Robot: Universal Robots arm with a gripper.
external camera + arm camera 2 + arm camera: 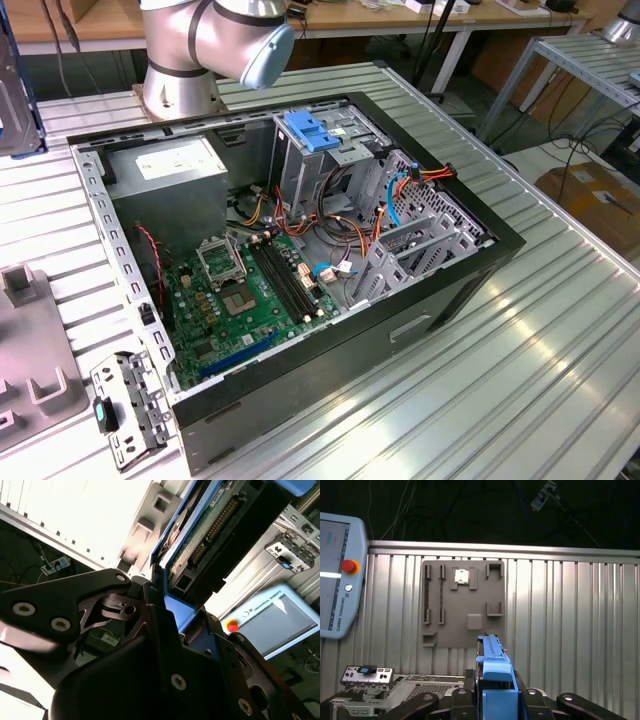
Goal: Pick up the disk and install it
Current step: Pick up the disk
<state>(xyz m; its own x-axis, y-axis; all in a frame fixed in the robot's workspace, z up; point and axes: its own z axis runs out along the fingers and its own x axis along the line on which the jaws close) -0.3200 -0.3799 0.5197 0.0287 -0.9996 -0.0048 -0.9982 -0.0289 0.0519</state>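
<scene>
Blue plastic rails run along the disk, which is pinched edge-on between my jaws, clear of the table. In the second wrist view the disk shows its green circuit-board face, with one blue rail passing between the black jaw links.

1. Table: ribbed aluminium. A grey fixture plate lies flat on it near one edge, and a teach pendant with a red stop button lies beside that plate.
2. Computer case: open, resting in the middle of the table. Inside are a green motherboard, a grey power supply and a metal drive cage topped by a blue plastic bracket.
3. Metal expansion-slot bracket: swung open on its hinge at the case corner, toward the exterior view's left. It also appears in both wrist views.
4. Arm base: stands at the table edge behind the case.
</scene>
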